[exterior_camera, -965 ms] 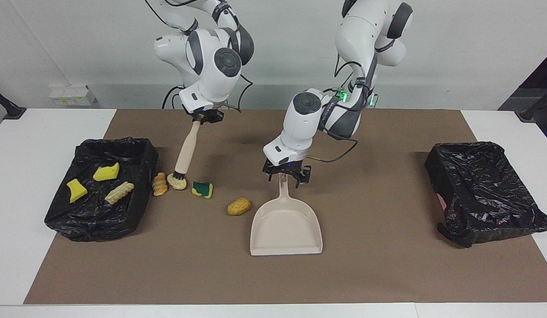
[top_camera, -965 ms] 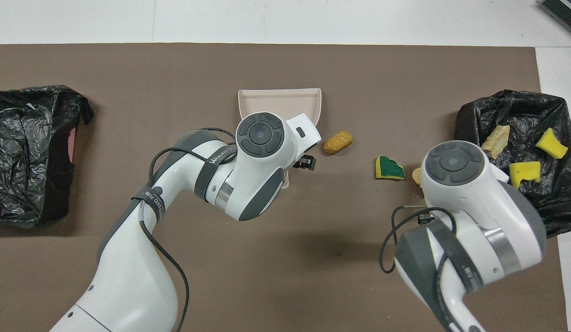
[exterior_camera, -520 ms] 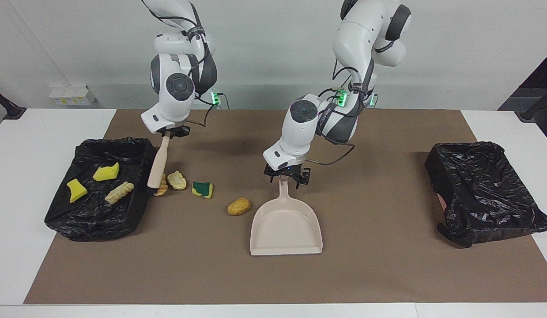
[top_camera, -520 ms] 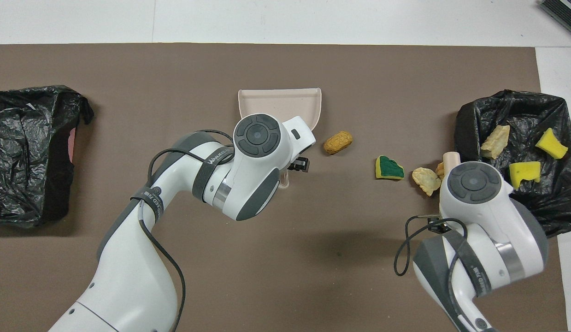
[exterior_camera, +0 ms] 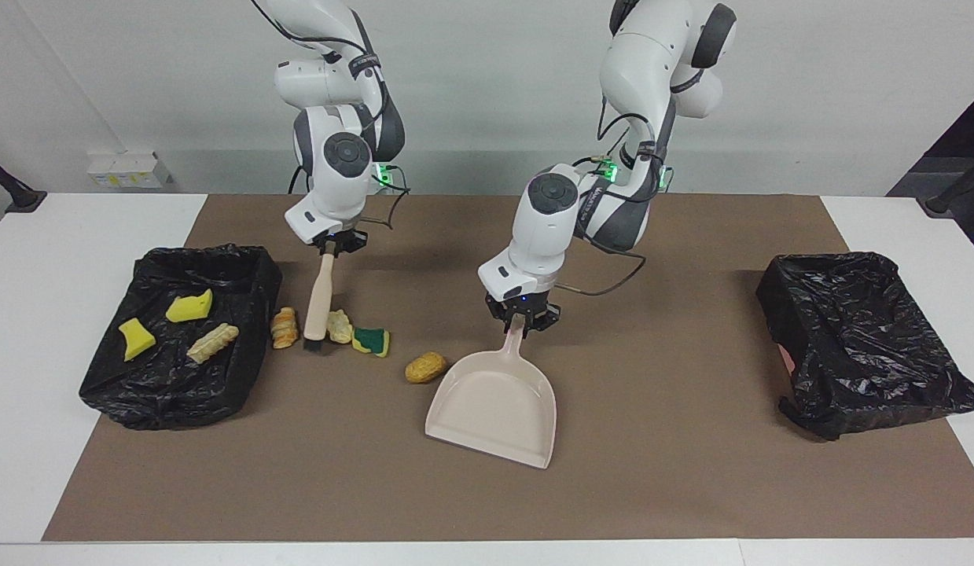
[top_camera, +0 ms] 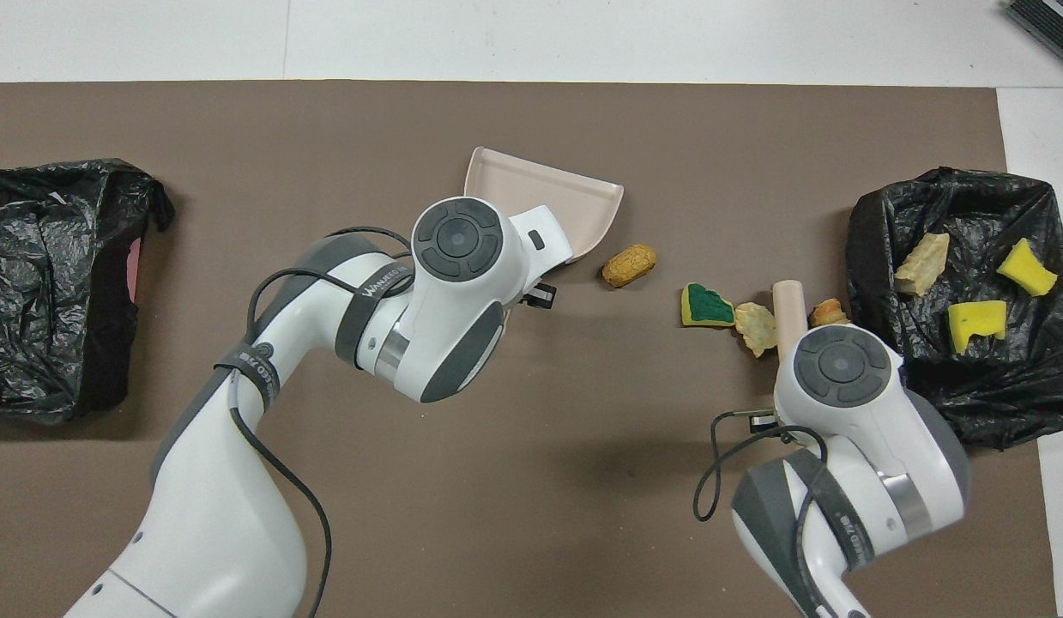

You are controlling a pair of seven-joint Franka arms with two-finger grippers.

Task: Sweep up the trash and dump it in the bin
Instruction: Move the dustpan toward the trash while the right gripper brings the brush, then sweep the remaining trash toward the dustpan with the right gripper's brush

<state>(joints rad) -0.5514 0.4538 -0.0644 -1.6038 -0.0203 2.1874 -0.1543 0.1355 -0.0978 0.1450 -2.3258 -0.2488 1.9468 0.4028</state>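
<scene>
My left gripper (exterior_camera: 522, 321) is shut on the handle of the beige dustpan (exterior_camera: 490, 401) (top_camera: 540, 193), whose side is turned toward a golden-brown lump of trash (exterior_camera: 424, 367) (top_camera: 629, 264). My right gripper (exterior_camera: 329, 245) is shut on the beige brush (exterior_camera: 320, 295) (top_camera: 788, 305), bristles down on the mat. The brush stands between a croissant (exterior_camera: 284, 327) (top_camera: 827, 311) and a pale bread lump (exterior_camera: 340, 325) (top_camera: 757, 327) that touches a green-yellow sponge (exterior_camera: 372, 341) (top_camera: 705, 305). The black-lined bin (exterior_camera: 172, 401) (top_camera: 951, 215) beside them holds two yellow sponges (exterior_camera: 190, 306) (exterior_camera: 137, 338) and a pastry (exterior_camera: 212, 342).
A second black-lined bin (exterior_camera: 864, 338) (top_camera: 59, 283) sits at the left arm's end of the brown mat (exterior_camera: 691, 472). White table shows around the mat.
The left gripper closed on the dustpan handle and swung the pan toward the golden-brown lump. The right gripper carried the brush past the croissant and pushed the bread lump and sponge toward the dustpan.
</scene>
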